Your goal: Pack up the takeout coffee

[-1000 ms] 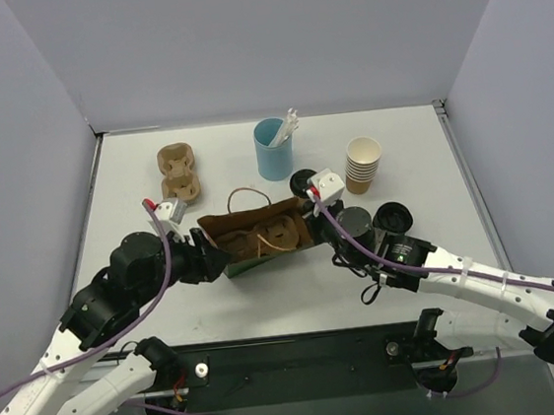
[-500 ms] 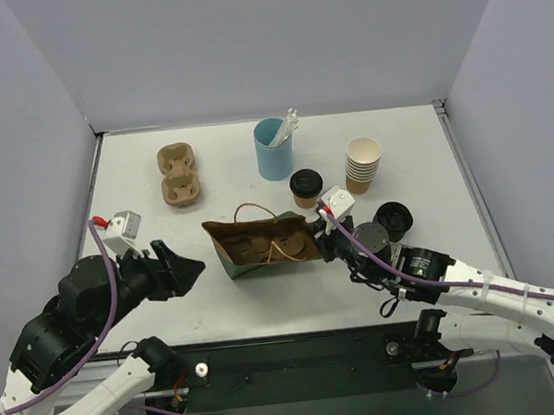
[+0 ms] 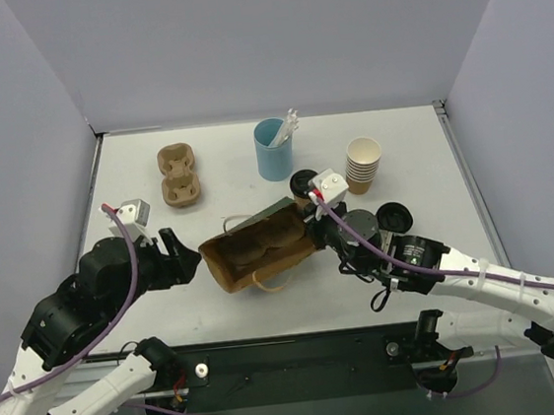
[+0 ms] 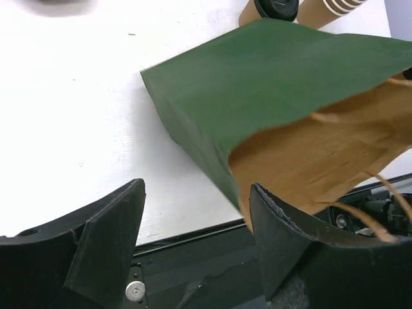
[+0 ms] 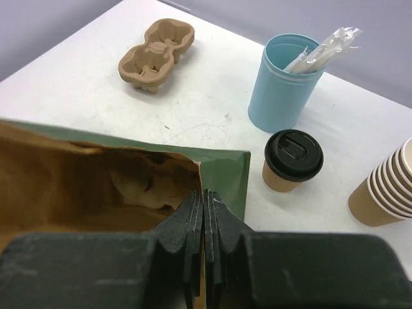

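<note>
— Green outside, brown inside: in the top view the green bag (image 3: 255, 257) is held tilted above the table (image 3: 419, 143). Who has it?
— The right pincer (image 3: 309, 218) is pressed together on one end of the rim. The left pincer (image 3: 185, 260) stands spread just off the opposite end, touching nothing. The takeout coffee (image 3: 301, 179) stands upright just beyond the right pincer, outside the bag.
— And the left wrist view?
— Both fingers (image 4: 106, 225) are wide apart. The bag is right ahead of them, with its brown mouth nearer the right-hand finger. Nothing lies between them.
— Right wrist view?
— The jaws are shut flat on the paper edge at their tips. The takeout coffee (image 5: 293, 161) is ahead and to the right of them, apart from the bag. The light-blue cup (image 5: 282, 87) is behind it and the stack of cream cups (image 5: 386, 187) is further right. Inside the bag, left of the tips, something like a pulp carrier (image 5: 138, 183) shows.
— So what does this step ask?
— I judge the mouth must be stood up and held open first. The left pincer should take the opposite rim, well in on the paper, not the loose handle (image 3: 268, 285). The right needs a firm pinch, since thin paper may slip or tear. Only then should the cup be fetched, kept upright.
</note>
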You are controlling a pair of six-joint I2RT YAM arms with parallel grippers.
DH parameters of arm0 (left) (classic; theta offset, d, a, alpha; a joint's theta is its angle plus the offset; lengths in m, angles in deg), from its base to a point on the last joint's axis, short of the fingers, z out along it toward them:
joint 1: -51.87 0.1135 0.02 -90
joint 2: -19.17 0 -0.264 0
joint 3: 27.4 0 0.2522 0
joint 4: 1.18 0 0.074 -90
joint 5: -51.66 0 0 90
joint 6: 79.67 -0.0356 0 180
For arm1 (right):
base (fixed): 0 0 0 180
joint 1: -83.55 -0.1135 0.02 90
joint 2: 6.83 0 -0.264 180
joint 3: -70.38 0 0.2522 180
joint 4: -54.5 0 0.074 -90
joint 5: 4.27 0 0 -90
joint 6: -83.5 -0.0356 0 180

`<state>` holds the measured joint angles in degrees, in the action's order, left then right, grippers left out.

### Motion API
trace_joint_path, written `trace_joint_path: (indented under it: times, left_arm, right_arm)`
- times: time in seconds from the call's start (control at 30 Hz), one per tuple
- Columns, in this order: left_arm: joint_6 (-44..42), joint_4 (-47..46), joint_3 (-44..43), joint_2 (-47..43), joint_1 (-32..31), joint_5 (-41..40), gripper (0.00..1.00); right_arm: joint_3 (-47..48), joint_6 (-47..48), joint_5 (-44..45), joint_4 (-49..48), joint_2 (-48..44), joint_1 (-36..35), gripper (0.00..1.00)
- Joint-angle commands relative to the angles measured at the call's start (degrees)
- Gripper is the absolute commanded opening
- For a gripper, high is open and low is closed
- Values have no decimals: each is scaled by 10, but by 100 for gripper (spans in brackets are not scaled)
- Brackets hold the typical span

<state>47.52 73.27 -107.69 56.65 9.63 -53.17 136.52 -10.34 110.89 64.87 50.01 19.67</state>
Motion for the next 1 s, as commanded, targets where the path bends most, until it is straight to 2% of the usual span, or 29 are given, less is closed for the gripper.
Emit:
trace_joint_path:
  times: [0.0,0.1,0.17,0.3,0.33,0.57,0.73,0.97]
  left_arm:
    - [-45,-14,-43,26,-1,-25,75]
    - [-57,-14,-59,43,-1,-43,76]
    - [-71,-16,-75,52,-1,-53,76]
    - [-93,-17,-104,73,-1,-67,77]
    - [-96,-15,-111,81,-1,-71,77]
    - [-120,-29,-143,101,-1,-85,79]
    - [-118,-42,-129,95,-1,-83,79]
    - [-124,-48,-140,102,-1,-86,79]
  right_arm:
    - [24,-66,0,16,16,31,0]
    - [27,-113,-27,43,33,51,0]
    - [33,-149,-22,94,45,73,0]
    - [122,-214,-44,174,91,100,0]
    - [169,-221,-63,190,101,108,0]
    - [281,-274,-107,302,159,122,0]
    - [218,-312,-126,326,171,141,0]
    - [358,-331,-105,389,203,148,0]
